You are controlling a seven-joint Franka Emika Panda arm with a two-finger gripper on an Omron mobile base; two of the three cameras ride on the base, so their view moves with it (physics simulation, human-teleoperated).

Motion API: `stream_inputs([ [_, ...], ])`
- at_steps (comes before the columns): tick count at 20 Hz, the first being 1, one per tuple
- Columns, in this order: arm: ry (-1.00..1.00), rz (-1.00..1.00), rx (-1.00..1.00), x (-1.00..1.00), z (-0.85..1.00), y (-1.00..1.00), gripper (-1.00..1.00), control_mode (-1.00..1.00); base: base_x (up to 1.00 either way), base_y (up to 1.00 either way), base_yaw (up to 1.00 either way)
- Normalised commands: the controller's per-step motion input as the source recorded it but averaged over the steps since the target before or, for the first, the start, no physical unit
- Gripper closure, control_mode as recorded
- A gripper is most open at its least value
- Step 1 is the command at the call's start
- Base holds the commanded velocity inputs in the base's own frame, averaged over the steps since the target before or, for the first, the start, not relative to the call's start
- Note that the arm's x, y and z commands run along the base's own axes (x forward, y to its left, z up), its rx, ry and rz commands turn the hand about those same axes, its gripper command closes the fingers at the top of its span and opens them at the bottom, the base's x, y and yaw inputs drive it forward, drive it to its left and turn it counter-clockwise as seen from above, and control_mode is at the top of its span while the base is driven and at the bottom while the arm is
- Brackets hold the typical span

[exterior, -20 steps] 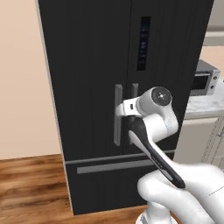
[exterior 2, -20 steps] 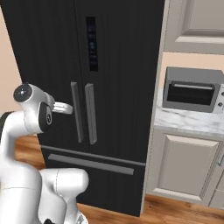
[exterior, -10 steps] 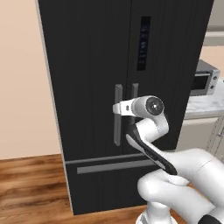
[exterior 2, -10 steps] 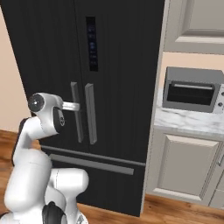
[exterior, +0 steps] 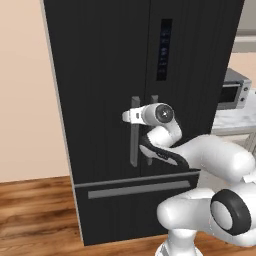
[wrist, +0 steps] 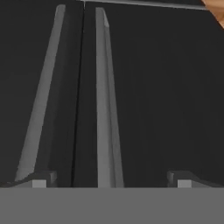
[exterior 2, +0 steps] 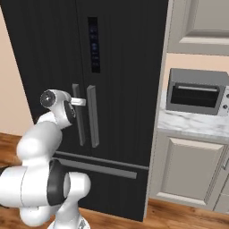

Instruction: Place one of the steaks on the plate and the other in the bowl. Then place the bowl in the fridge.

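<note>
1. Fridge [exterior: 100, 75] comes first, because it is the biggest thing. It is tall and black, and it stands right in front of the robot. Both doors are shut, and so is the bottom drawer [exterior 2: 98, 167].

2. Arm [exterior: 210, 160] is next. Half a second ago it stood higher and more upright. Now it bends lower and reaches further forward, so the hand is closer to the doors.

3. Hand [exterior 2: 80, 102] is now right at the two grey handles [exterior 2: 87, 115] in the middle of the fridge. In the hand view, one handle [wrist: 105, 100] sits between the two finger tips [wrist: 37, 180]. The other handle is just at the edge of the gap.

4. Hand is wide open and holds nothing. Its fingers are not squeezing the handle yet.

5. Steaks, the plate and the bowl cannot be found from here, so I cannot tell if the meat is sorted yet.

6. I think the robot is getting ready to open a fridge door. Next it likely needs to close on one handle and pull. The two handles sit close together, so it could grab the wrong one.
</note>
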Motion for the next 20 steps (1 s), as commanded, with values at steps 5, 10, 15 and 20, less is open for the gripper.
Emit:
stream_inputs([
  [5,0.00,-0.01,0.00,0.71,-0.04,0.09,-1.00,-1.00,0.00,0.00,0.00],
  [10,0.00,-0.01,0.00,0.68,-0.17,0.00,-1.00,-1.00,0.00,0.00,0.00],
  [15,0.00,-0.01,0.00,0.60,-0.29,0.01,-1.00,-1.00,0.00,0.00,0.00],
  [20,0.00,0.00,0.00,0.55,-0.12,0.01,1.00,-1.00,0.00,0.00,0.00],
])
